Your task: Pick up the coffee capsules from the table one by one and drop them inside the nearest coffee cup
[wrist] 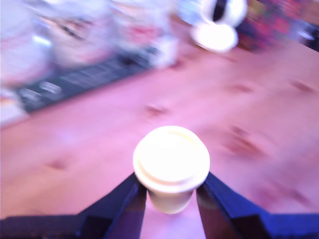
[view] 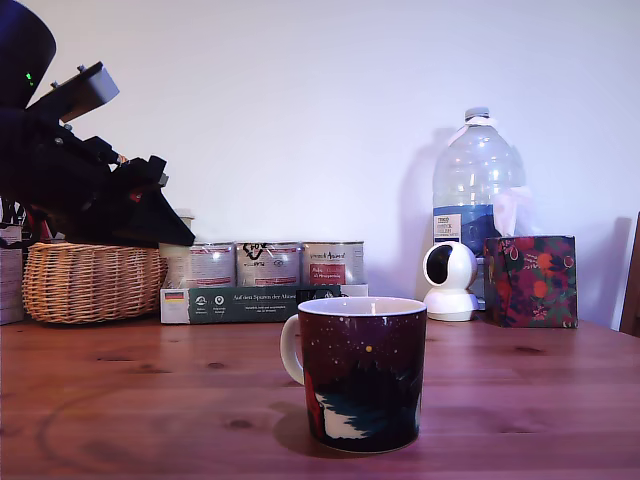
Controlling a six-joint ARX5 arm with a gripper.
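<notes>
The dark pincer [wrist: 170, 199] is closed onto 1 small cream-white plastic coffee capsule [wrist: 171, 162], a tapered pod with a wider flat rim. Its 2 dark fingers [wrist: 122, 201] press the narrow body from either side, just under the rim. The wrist view is blurred, so how firmly the pads seat cannot be told.

In the exterior view the black arm sits high at that view's left, above a woven wicker basket [view: 90, 280], and the capsule itself is not visible there. The large dark maroon mug with star-like dots, a white handle and a white inside [view: 362, 375] stands near the middle of the reddish-brown wooden counter [view: 150, 400], well apart from the arm.

The chief risk, as I judge it, is the grip. The body tapers downward, so squeezing may push the pod up or let it tilt, and a quick swing could shake it loose over bare wood.

The second risk is aim. The mug's mouth is wide, yet a release off-centre may bounce the light pod off the rim. Coming in low could also knock the mug or its handle.

The row of 3 silver labelled tins [view: 268, 264] and the white round camera [view: 449, 280] stand behind the mug, clear of a direct path, I think.
</notes>
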